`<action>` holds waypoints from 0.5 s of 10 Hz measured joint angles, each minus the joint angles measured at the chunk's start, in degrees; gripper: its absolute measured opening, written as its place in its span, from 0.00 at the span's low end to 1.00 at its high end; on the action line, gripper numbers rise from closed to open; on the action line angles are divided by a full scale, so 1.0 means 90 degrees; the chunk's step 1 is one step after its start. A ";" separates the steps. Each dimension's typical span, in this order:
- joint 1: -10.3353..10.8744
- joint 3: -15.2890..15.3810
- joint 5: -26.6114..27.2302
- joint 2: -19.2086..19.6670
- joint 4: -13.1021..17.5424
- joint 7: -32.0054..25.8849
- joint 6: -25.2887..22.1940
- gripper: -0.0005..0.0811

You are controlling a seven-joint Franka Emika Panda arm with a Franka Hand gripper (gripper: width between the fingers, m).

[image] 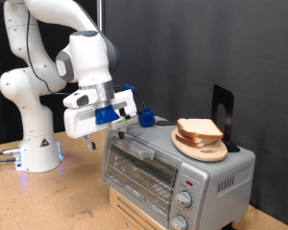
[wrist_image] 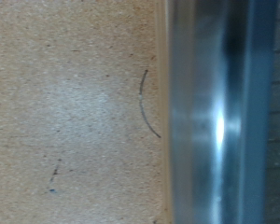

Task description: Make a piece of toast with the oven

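The oven point(image: 173, 168) stands on a board surface point(image: 58, 206) in the lower right part of the exterior view. It is a silver-grey box, and its glass door point(image: 139, 171) looks closed, with the wire rack visible behind it. Two round knobs point(image: 185, 201) are on its front panel, and a small red light point(image: 186, 181) is above them. On top of the oven, at its far right part, there is a round wooden plate point(image: 204, 147) with bread slices point(image: 199, 130) on it. A single separate piece of toast I cannot make out in either view. Just behind the plate a dark upright object point(image: 221, 113) stands.

The gripper point(image: 134, 126) is right above the oven's top left edge, very close to it or touching it; I cannot tell which. Its body has blue parts. It is open, and nothing shows between the fingers.

The white arm point(image: 58, 62) rises from its base point(image: 36, 153), well apart from the oven on the left.

The wrist view shows only the same speckled surface point(wrist_image: 65, 112) and a blurred, shiny metal edge of the oven point(wrist_image: 210, 112) beside it.
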 joint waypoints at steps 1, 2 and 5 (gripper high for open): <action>-0.0141 -0.0025 -0.0150 0.0015 0.0000 0.0000 0.0000 1.00; -0.0302 -0.0064 -0.0339 0.0060 0.0001 -0.0001 0.0021 1.00; -0.0701 -0.0216 -0.0702 0.0359 0.0017 -0.0112 0.0235 1.00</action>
